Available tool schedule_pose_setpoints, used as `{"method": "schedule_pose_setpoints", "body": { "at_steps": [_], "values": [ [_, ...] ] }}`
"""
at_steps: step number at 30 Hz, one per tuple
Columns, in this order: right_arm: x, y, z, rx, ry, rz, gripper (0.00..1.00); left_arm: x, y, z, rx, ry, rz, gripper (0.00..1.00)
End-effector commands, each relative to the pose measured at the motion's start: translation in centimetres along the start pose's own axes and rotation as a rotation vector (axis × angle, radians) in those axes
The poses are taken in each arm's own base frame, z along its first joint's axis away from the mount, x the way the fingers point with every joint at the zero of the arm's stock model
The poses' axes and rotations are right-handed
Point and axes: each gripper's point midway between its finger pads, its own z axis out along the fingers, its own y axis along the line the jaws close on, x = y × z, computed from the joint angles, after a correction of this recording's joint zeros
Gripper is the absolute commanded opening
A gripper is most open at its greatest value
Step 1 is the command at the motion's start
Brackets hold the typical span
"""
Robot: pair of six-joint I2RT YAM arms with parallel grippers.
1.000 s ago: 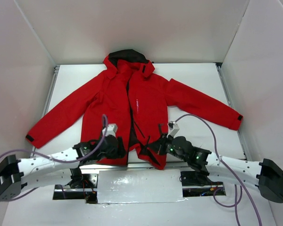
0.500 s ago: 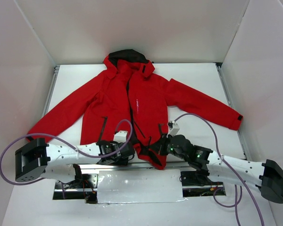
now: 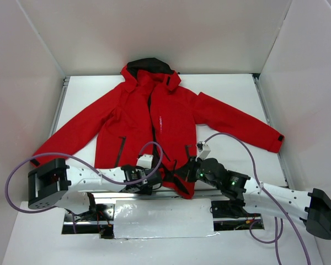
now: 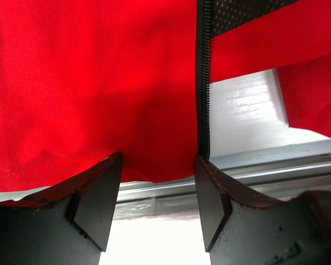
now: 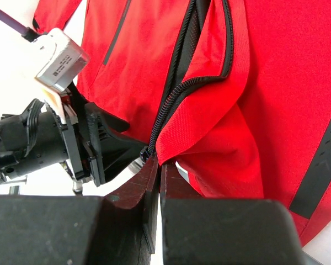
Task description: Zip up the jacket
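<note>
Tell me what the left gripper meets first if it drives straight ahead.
Likely the jacket hem: red fabric lies ahead of the open left gripper, its zipper edge lined up with one finger. Depth is unclear.

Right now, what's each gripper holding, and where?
Right gripper: jaws shut on the jacket, at the bottom end of one zipper edge. Left gripper: jaws open astride the other panel's hem, holding nothing.

Your left arm and right arm are white shells with black joints, each capped by a boxy black block. One purple cable loops off the left, a second purple cable off the right. On the left gripper, the fingers are flat dark wedges with scuffed reddish edges. A small white labelled camera box rides its wrist.
</note>
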Motion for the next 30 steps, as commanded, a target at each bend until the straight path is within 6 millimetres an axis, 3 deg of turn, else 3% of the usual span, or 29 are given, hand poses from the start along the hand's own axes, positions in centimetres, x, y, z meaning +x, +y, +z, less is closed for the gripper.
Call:
{"method": "schedule_pose_setpoints", "body": {
  "at_steps": [1,6,7,9,11,14,15,16,17,18,23,27,28,30],
  "values": [
    [-0.7,0.7,-0.3,-0.014,-0.018,0.000,0.00,0.2,-0.4,1.1,-0.019,-0.001,-0.014,0.66],
    [-1.1,0.9,-0.4,-0.020,-0.036,0.002,0.00,0.3,-0.3,2.6,-0.069,-0.002,0.017,0.59],
    [-0.9,0.6,-0.5,-0.008,-0.027,-0.001,0.00,0.2,-0.3,2.8,-0.071,0.002,0.015,0.53],
    [-1.0,0.4,-0.6,0.002,-0.030,-0.001,0.00,0.4,-0.6,3.3,-0.075,0.011,0.023,0.53],
    [-1.0,0.4,-0.7,0.004,-0.030,-0.002,0.00,0.4,-0.9,3.5,-0.070,0.015,0.024,0.45],
    [-1.0,0.3,-0.9,0.001,-0.032,-0.001,0.00,0.3,-0.9,3.2,-0.055,0.010,0.013,0.29],
    [-0.9,0.3,-0.9,0.000,-0.029,-0.004,0.00,0.2,-1.0,3.0,-0.047,0.004,0.008,0.22],
    [-0.9,0.5,-0.8,-0.010,-0.027,-0.010,0.00,-0.1,-1.2,2.8,-0.034,-0.004,0.007,0.08],
    [-0.8,0.5,-0.8,-0.014,-0.024,-0.015,0.00,-0.2,-1.4,2.6,-0.016,-0.009,0.007,0.05],
    [-0.4,0.5,-0.6,-0.015,-0.007,-0.023,0.00,-0.8,-1.9,2.0,0.022,-0.029,-0.002,0.00],
    [-0.1,1.1,0.3,-0.040,0.015,-0.044,0.00,-4.3,-5.3,-0.4,0.213,-0.138,-0.024,0.00],
    [-0.2,1.5,0.9,-0.058,0.013,-0.056,0.00,-8.8,-6.9,-2.9,0.389,-0.243,-0.127,0.00],
    [-0.3,1.9,1.0,-0.072,0.012,-0.057,0.00,-9.0,-6.7,-2.9,0.414,-0.257,-0.141,0.00],
    [-0.2,2.1,1.3,-0.084,0.018,-0.061,0.00,-11.8,-8.2,-5.3,0.549,-0.361,-0.210,0.00]
  ]
}}
